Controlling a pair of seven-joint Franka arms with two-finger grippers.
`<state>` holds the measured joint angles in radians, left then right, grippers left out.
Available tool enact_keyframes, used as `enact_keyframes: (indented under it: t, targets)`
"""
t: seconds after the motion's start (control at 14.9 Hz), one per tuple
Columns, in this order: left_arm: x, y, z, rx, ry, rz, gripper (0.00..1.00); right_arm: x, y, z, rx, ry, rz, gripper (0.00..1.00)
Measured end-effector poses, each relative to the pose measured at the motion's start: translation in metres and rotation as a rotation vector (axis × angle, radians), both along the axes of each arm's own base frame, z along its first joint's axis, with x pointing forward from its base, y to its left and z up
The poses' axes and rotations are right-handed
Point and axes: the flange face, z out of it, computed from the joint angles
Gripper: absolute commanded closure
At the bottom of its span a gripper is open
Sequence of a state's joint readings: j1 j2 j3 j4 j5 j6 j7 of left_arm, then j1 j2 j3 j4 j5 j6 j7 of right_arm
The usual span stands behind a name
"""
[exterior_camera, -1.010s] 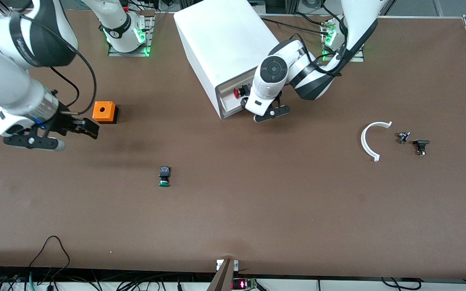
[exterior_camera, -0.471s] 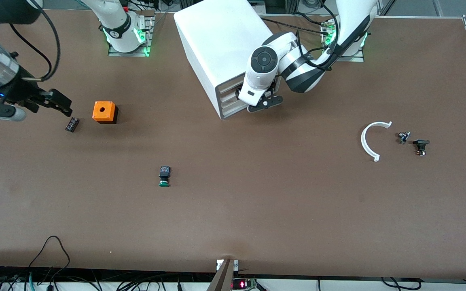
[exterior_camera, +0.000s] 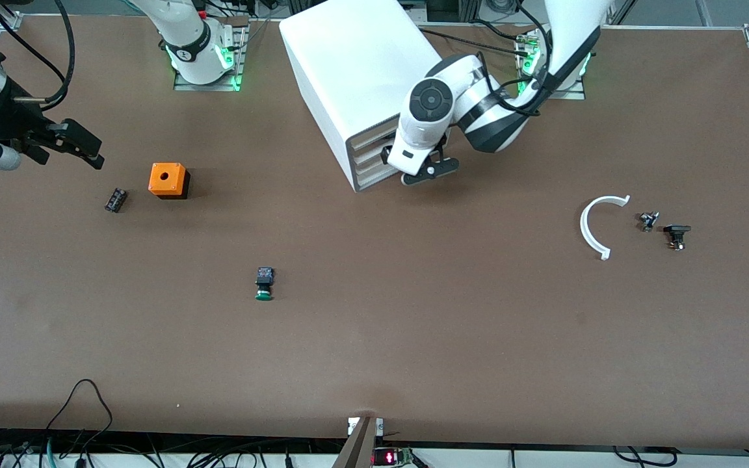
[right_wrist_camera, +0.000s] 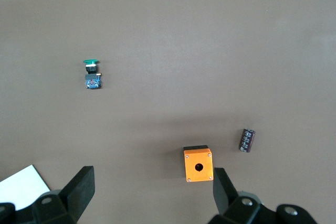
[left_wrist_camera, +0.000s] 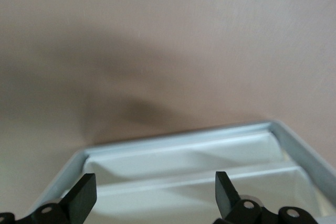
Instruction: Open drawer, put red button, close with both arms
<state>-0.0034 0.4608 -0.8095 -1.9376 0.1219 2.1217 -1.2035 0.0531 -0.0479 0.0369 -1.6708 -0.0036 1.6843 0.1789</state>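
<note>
1. My right gripper (exterior_camera: 62,146) hangs over the bench (exterior_camera: 413,338) at the right arm's end, fingers spread and holding nothing. This arm waits.
2. Under it lie a small black component (exterior_camera: 115,199) and an orange box with a round hole (exterior_camera: 168,180), just beside each other. The right wrist view shows both, and the green-capped button (right_wrist_camera: 92,75) well apart from them.
3. The green button (exterior_camera: 264,284) lies on its side on open bench, nearer the front camera than the cabinet. It is not mine to move.
4. White cabinet (exterior_camera: 355,71) stands mid-bench toward the bases. All the drawer fronts look flush or nearly so; the top drawer appears pushed home.
5. The red button is not visible in any view. I judge it to be inside the shut drawer, but cannot confirm.
6. My left gripper (exterior_camera: 428,170) sits at the cabinet front, fingers spread, gripping nothing. Its wrist view looks down over the drawer fronts' edges (left_wrist_camera: 199,166).
7. Step in hand, as I judge it: finishing the close. Do it well by pressing square to the front, not at one corner, so the tray does not skew; check it is flush, then draw straight off without dragging the handle lip.
8. A white curved piece (exterior_camera: 595,224) and two small dark parts (exterior_camera: 664,227) lie toward the left arm's end, clear of the work.
</note>
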Motion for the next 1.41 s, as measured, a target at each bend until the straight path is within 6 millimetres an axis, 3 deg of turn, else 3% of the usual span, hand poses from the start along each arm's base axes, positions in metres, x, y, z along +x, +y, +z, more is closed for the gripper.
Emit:
enact_keyframes:
  t: [0.13,0.34,0.54,0.74,0.94,1.21,1.41]
  targets:
    - [0.031,0.026,0.019,0.007,0.012,-0.034,0.01,0.000,-0.002,0.003,0.000,0.001,-0.002,0.00]
    - [0.070,0.062,0.068,0.028,0.040,-0.099,0.01,0.001,-0.004,0.003,0.000,0.003,-0.004,0.00]
    - [0.098,0.094,0.126,0.021,0.039,-0.176,0.01,0.002,-0.004,0.005,0.000,-0.002,-0.003,0.00]
    - [0.113,0.127,0.178,0.015,0.007,-0.225,0.01,0.008,-0.004,0.015,0.003,-0.025,-0.003,0.00]
    - [0.125,0.171,0.204,0.004,0.002,-0.314,0.01,0.012,-0.004,0.019,0.004,-0.032,-0.004,0.00]
    - [0.152,0.264,0.221,0.017,-0.038,-0.431,0.01,0.014,-0.004,0.018,0.004,-0.030,-0.003,0.00]
    - [0.164,0.315,0.236,0.048,-0.106,-0.479,0.01,0.014,-0.002,0.018,0.004,-0.031,-0.001,0.00]
